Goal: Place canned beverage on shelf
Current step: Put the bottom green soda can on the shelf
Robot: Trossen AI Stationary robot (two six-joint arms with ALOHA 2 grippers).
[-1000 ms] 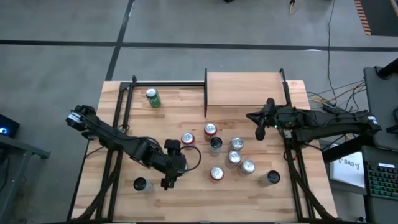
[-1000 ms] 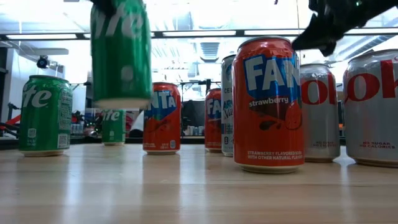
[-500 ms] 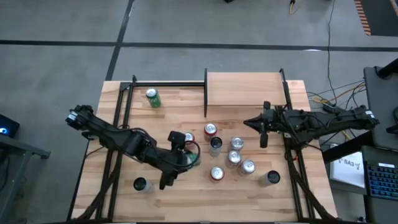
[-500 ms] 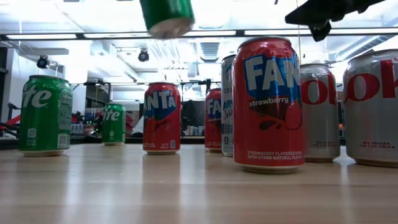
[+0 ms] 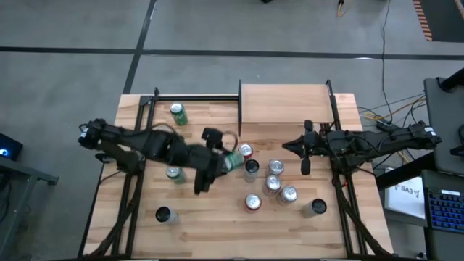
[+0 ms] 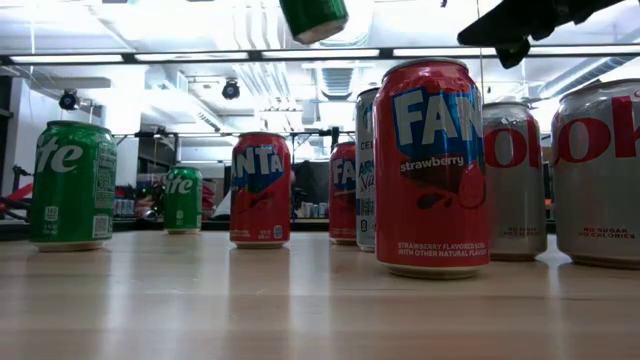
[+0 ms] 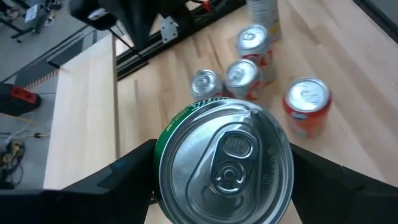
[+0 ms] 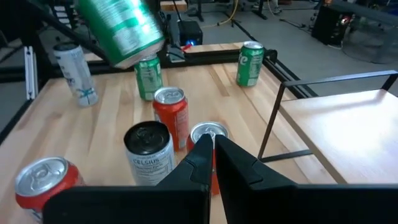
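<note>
Near the table's (image 5: 138, 232) left edge, 3 cans are standing: 1 green can (image 5: 177, 114) toward the far-left corner, 1 green can (image 5: 174, 174) about midway along that edge, and 1 slim pale can (image 5: 164, 214) toward the near-left corner. The left gripper (image 5: 223, 160) is hovering over the middle of the table, its fingers pinching a 3rd green can (image 7: 225, 165), the canned beverage, by its sides. This can is hanging tilted in the air, clear of the tabletop, just off the near-left corner of the shelf (image 5: 284, 107). The shelf is sitting at the table's far edge, right of centre, as 1 light board edged by black posts. Every standing can is resting on the tabletop, not on that board. Right of the lifted can, a cluster is standing in the middle of the table: 1 red can (image 5: 246, 151) nearest the shelf, 1 dark-topped Celsius can (image 5: 251, 168) just beside it, 1 red can (image 5: 253, 203) toward the near edge, and 3 silver cans (image 5: 276, 168) and 1 dark-topped can trailing toward the near-right corner. The low view is showing 3 red cans, so 1 may be lying hidden under the left arm from above. The right gripper (image 5: 304, 151) is hanging over the table's right side, beside the cluster, with its fingers pressed together and holding nothing.
</note>
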